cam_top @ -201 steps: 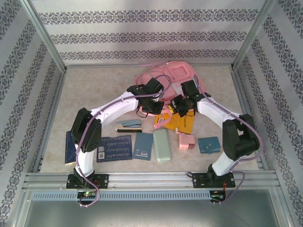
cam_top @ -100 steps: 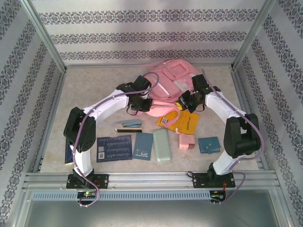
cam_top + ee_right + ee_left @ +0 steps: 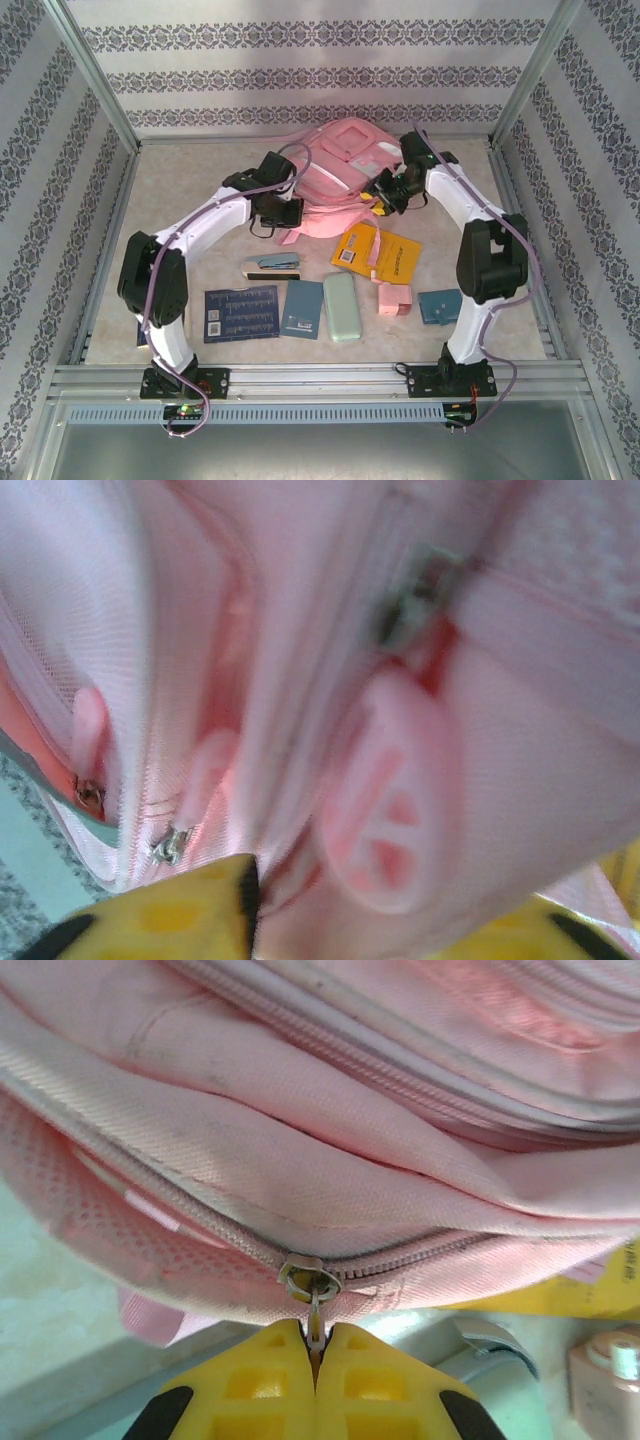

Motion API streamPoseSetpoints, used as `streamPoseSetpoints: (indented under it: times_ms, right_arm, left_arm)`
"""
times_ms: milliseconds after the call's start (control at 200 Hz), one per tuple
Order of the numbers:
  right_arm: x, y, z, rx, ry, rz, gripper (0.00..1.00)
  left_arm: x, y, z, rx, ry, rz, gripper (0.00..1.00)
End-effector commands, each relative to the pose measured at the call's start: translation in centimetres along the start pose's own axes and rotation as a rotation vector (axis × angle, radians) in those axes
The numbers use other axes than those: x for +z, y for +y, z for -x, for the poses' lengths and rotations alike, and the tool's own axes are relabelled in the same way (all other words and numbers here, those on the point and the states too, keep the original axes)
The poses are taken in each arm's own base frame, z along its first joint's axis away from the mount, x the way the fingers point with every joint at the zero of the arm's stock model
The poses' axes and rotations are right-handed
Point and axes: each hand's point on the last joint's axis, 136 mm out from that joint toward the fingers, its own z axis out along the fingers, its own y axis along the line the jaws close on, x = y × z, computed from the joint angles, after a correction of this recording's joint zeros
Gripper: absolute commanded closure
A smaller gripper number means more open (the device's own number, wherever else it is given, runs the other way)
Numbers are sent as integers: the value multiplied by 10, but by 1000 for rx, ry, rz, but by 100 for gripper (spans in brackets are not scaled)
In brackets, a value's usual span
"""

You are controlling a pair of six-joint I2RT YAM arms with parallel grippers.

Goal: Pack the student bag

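Zipper pull (image 3: 316,1312) of student bag (image 3: 300,1160) tight in left end effector (image 3: 316,1352); right end effector (image 3: 386,192) apart (yellow booklet (image 3: 380,252) nearby)

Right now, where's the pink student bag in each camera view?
Top external: student bag at far centre.
Left wrist: spans the upper frame; left gripper pinches its zipper pull.
Right wrist: blurred close-up across the frame.
Shared landmark: yellow booklet, just nearer from above, at left wrist's right edge.
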Motion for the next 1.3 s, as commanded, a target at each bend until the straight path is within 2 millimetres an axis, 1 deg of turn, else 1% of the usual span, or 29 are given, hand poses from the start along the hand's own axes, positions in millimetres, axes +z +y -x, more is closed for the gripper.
streamPoseSetpoints:
  times_ms: [0, 80, 160, 225, 320, 405, 515, 560, 615, 650, 745, 795, 874, 954, 1059, 1114, 1204, 1294]
  right_arm:
    - [-8, 35, 6, -129, -15, 31, 43]
    - [-21, 35, 8, -148, -57, -40, 37]
    - [-38, 29, 5, -140, -102, -98, 33]
    - [-49, 22, -2, -121, -116, -121, 31]
    - [-59, 14, -15, -119, -130, -135, 30]
    - [-63, -2, -23, -113, -132, -177, 30]
    - [-74, -28, -23, -116, -173, -299, 30]
    - [-79, -33, -24, -95, -173, -309, 32]
    - [-78, -29, -32, -57, -151, -257, 35]
    - [-76, -23, -38, -24, -135, -200, 37]
    - [-70, 0, -57, 87, -81, -11, 40]
    - [-67, 11, -64, 137, -65, 56, 40]
    - [-60, 23, -74, 197, -47, 111, 39]
    - [-53, 31, -81, 231, -37, 125, 37]
    - [-44, 33, -82, 257, -57, 119, 37]
    - [-39, 31, -81, 273, -62, 106, 38]
    - [-32, 29, -75, 285, -76, 96, 41]
    - [-25, 26, -68, 283, -96, 80, 47]
  left_arm:
    - [-26, -23, 1, -28, -30, -98, 100]
    - [-29, -36, 2, -35, -30, -133, 100]
    - [-28, -50, 2, -29, -28, -158, 100]
    - [-25, -60, 2, -22, -17, -169, 100]
    - [-22, -71, 4, -16, -9, -178, 100]
    - [-21, -76, 8, -28, -16, -190, 100]
    - [-22, -84, 15, -34, -23, -208, 100]
    - [-23, -86, 17, -35, -25, -210, 100]
    - [-25, -90, 20, -29, -26, -214, 100]
    - [-24, -92, 20, -23, -23, -215, 100]
    - [-24, -100, 21, -8, -22, -221, 100]
    - [-23, -104, 20, 3, -18, -223, 100]
    - [-22, -110, 18, 21, -14, -221, 100]
    - [-21, -116, 14, 40, -9, -219, 100]
    - [-21, -122, 10, 56, -6, -222, 100]
    - [-22, -124, 9, 62, -6, -220, 100]
    - [-24, -126, 8, 67, -11, -222, 100]
    - [-23, -127, 6, 73, -10, -222, 100]
